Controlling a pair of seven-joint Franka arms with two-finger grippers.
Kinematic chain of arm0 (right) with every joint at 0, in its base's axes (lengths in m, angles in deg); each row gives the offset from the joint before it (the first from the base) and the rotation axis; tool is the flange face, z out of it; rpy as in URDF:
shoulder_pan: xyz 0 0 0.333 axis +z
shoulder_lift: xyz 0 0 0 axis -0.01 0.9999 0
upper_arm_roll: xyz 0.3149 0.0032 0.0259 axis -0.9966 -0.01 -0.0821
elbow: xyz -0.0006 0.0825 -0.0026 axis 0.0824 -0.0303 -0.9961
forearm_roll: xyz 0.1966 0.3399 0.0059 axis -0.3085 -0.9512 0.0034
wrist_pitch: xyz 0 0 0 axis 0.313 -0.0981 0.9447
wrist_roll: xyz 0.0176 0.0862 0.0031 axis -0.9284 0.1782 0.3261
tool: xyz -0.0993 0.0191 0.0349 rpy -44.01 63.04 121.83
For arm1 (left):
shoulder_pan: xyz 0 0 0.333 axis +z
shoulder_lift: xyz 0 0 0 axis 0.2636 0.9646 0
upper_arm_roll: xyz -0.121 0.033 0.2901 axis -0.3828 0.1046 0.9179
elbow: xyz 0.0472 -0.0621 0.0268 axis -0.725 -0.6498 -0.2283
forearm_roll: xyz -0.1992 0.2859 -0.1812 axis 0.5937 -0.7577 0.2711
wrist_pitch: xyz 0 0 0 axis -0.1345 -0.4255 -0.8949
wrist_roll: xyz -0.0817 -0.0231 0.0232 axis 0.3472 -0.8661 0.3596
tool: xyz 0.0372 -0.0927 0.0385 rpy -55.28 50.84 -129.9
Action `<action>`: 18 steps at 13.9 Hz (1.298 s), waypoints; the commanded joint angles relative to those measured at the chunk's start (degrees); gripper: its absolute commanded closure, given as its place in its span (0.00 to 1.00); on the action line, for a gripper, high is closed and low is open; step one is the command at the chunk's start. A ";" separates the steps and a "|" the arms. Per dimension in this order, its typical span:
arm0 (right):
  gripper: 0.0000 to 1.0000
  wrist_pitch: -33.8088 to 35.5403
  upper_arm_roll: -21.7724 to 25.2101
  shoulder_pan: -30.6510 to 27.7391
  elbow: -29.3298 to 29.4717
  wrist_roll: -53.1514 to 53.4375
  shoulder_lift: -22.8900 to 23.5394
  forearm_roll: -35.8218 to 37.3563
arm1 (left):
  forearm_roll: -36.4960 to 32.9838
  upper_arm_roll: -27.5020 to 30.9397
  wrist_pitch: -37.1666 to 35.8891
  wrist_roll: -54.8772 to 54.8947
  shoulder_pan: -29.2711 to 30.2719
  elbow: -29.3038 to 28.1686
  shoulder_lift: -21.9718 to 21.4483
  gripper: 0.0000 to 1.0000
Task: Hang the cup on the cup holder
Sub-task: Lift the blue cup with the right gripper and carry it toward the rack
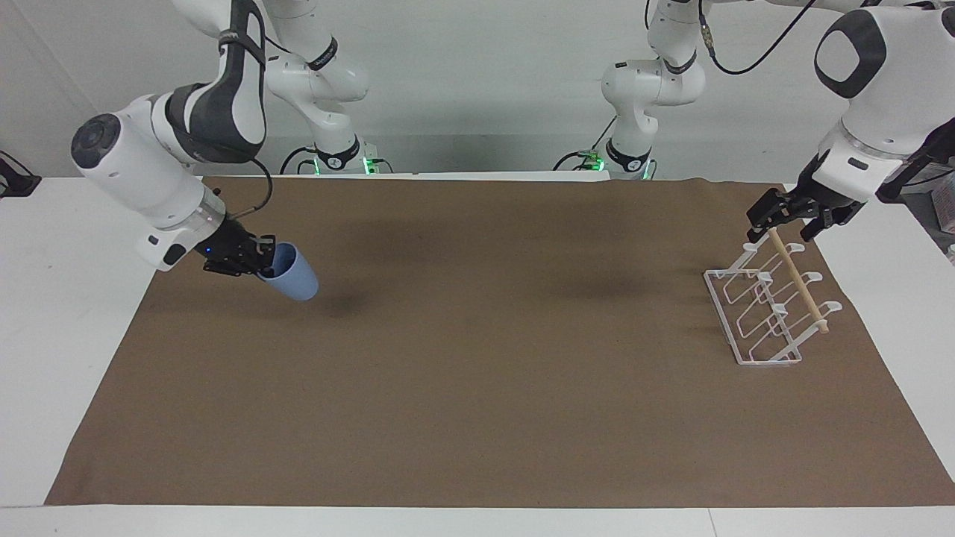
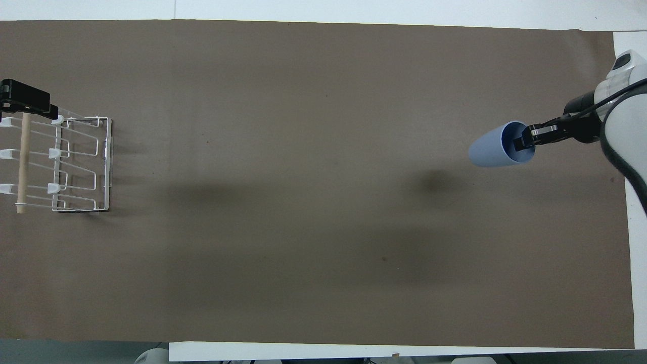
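The light-blue cup (image 1: 295, 280) hangs in the air over the brown mat near the right arm's end of the table. It is tilted, with its narrow base pointing toward the mat's middle, and it also shows in the overhead view (image 2: 491, 150). My right gripper (image 1: 260, 261) is shut on its rim, with one finger inside the mouth (image 2: 522, 140). The white wire cup holder (image 1: 768, 317) stands on the mat at the left arm's end (image 2: 81, 167). My left gripper (image 1: 789, 221) is at the upper end of its wooden dowel (image 2: 24, 101).
The brown mat (image 1: 477, 373) covers most of the white table. The cup's shadow (image 1: 337, 304) lies on the mat under it. Nothing else stands between the cup and the cup holder.
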 commanded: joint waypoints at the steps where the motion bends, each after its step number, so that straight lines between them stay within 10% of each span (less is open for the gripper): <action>1: 1.00 4.71 -0.06 -0.46 1.86 2.74 0.70 -12.38 | -0.89 0.09 0.16 -0.27 0.02 -2.04 -1.86 0.00; 14: 1.00 -16.64 -0.50 23.18 -16.60 25.70 -3.61 -65.30 | -0.98 -0.17 -0.03 -0.53 -1.39 -7.81 -4.92 0.00; 18: 1.00 -20.33 -0.50 26.69 -17.83 28.07 -3.00 -73.84 | 2.60 -0.96 0.07 -15.95 -3.92 -8.37 -5.20 0.00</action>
